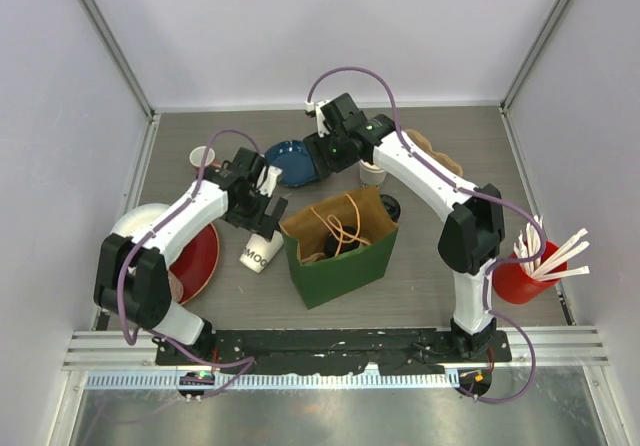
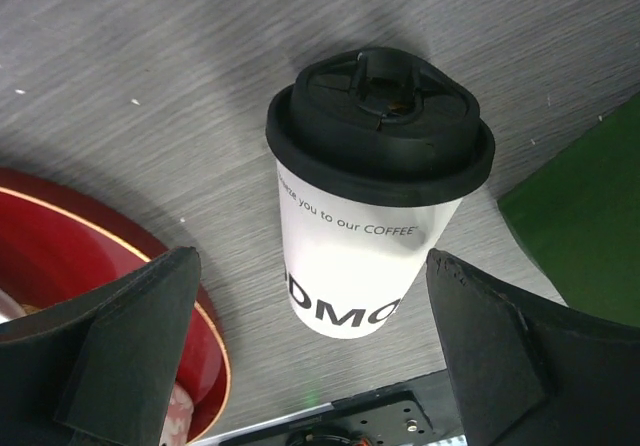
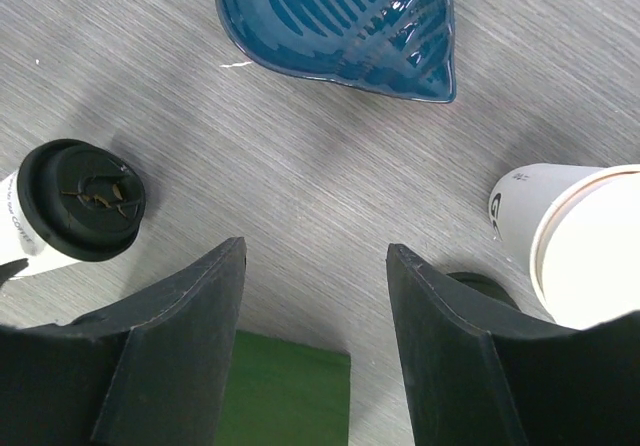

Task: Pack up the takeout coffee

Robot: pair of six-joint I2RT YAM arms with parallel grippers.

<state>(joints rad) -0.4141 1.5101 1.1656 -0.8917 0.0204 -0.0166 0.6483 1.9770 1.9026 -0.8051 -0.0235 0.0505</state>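
Black plastic caps the takeout coffee cup (image 2: 365,216) in the left wrist view. It is a cream-white paper cup with printed lettering, on the grey wood-grain table (image 2: 150,86). The left gripper (image 2: 310,266) is released, its fingers spread wide on either side of the cup and touching neither flank. A red plate (image 2: 60,256) shows at the left and a corner of the green bag (image 2: 590,216) at the right.

From the right wrist, the right gripper (image 3: 315,251) is released too, its fingers apart over bare table. A blue ribbed dish (image 3: 345,21) lies ahead of it. The lidded cup sits off to the left. A second paper cup (image 3: 580,236), lidless, is on the right, near the finger. The bag's green edge shows between the fingers at the bottom.

From overhead, the green bag stands open mid-table. The lidded cup is just left of it, outside, beneath the left gripper; it lies on its side. The lidless cup is beyond the bag's far side, beside the right arm. A red cup of white straws (image 1: 520,271) stands well apart at the right edge.
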